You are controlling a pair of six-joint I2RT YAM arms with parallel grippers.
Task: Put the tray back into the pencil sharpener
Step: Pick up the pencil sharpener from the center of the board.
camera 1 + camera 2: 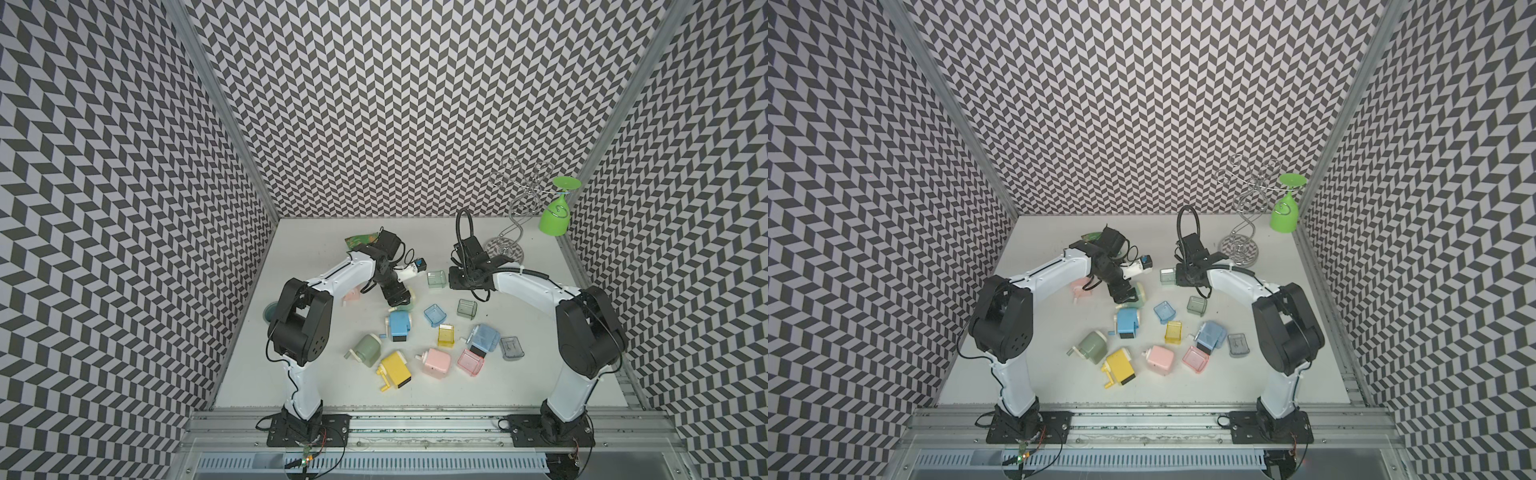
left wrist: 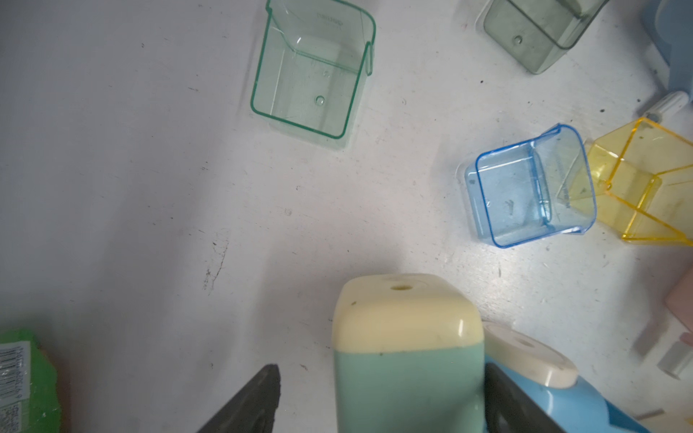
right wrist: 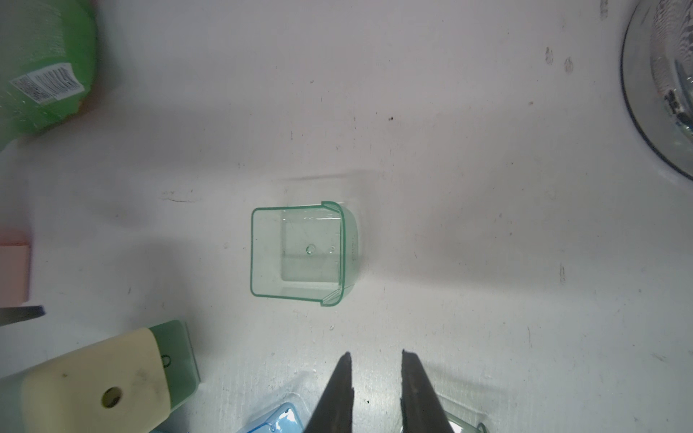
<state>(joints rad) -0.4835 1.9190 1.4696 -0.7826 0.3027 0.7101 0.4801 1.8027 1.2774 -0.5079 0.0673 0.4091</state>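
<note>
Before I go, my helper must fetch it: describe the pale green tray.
Start at the wire glass rack in the far right corner, then come inward to the right gripper. The tray lies just ahead of its tips: clear mint green, farthest back of all trays.

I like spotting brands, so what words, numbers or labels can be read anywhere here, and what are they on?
Nothing here reads clearly.
On the green pack, a barcode label: bars and digits, too blurred to read.
On the green tray, raised lettering on one wall: too faint to read.
On the blue tray, raised lettering on one wall: too faint to read.
</note>
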